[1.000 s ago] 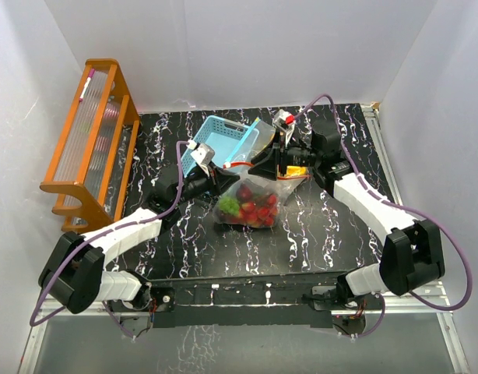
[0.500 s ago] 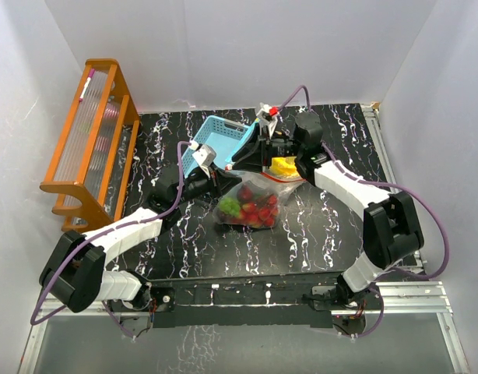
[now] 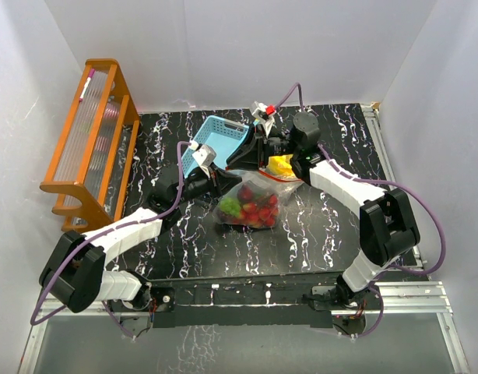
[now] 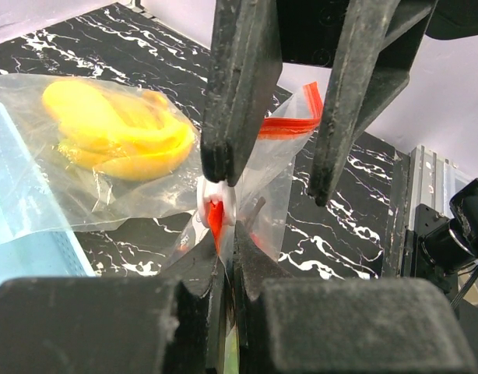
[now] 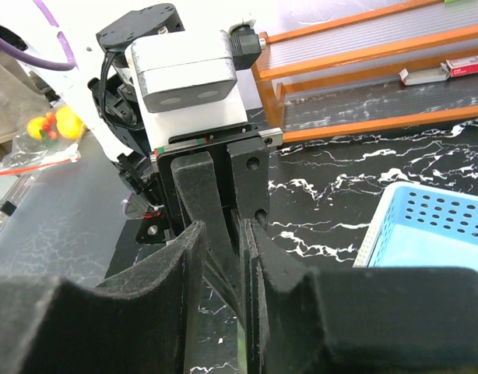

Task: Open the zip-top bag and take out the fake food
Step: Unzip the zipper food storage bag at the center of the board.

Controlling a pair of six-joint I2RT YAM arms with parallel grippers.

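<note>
The clear zip-top bag lies mid-table with red and green fake food inside and a yellow piece near its mouth. My left gripper is shut on the bag's top edge. In the left wrist view its tips pinch the film just below the white slider on the red zip strip. My right gripper reaches in from the side. Its jaws are narrowly apart, straddling the strip, and one finger touches the slider. The yellow fake food shows through the film.
A light-blue slotted basket stands just behind the bag, close to both grippers. An orange wooden rack stands along the left wall. White walls enclose the black marbled table on three sides.
My right arm has swung left from beside the yellow piece to the bag's mouth, and its jaws have narrowed. The left gripper has kept its hold and place.
</note>
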